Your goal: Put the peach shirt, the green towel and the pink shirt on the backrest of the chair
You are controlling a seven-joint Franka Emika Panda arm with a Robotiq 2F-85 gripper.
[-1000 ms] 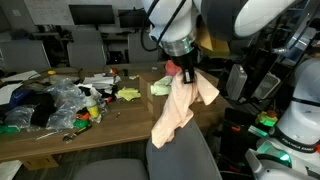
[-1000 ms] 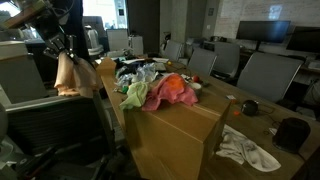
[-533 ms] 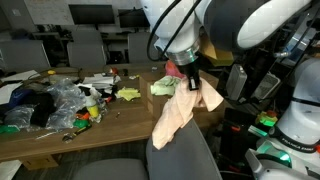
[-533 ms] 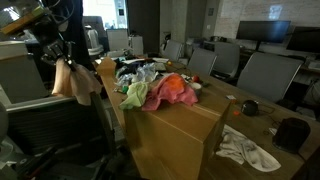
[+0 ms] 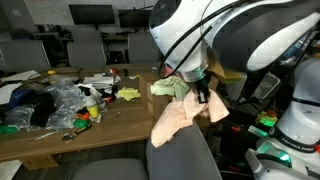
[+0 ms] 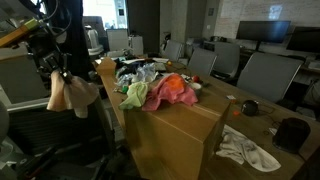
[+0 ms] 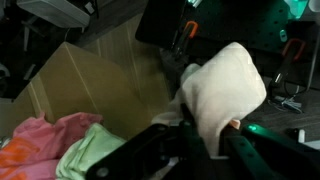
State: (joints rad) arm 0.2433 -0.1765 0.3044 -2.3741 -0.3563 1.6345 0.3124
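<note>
End effector (image 5: 201, 93) clamping bunched top of peach shirt (image 5: 176, 120) — cloth partly resting over chair (image 5: 186, 161) backrest, likely still being draped. Green towel (image 6: 134, 96) and pink shirt (image 6: 175, 90) lying heaped on surface (image 6: 226, 113) — awaiting turn.

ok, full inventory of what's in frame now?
table: one, wooden, cluttered
chair: one, grey, beside the table
pink shirt: one, rose-pink with orange patch, on the cardboard box
green towel: one, pale green, beside the pink shirt
peach shirt: one, pale peach, partly resting over the chair's backrest top
yellow scrap: one, bright yellow, mid-table
white cloth: one, white, crumpled on wood
office chairs: several, grey, background row
gripper: one, dark, shut on the peach shirt
</note>
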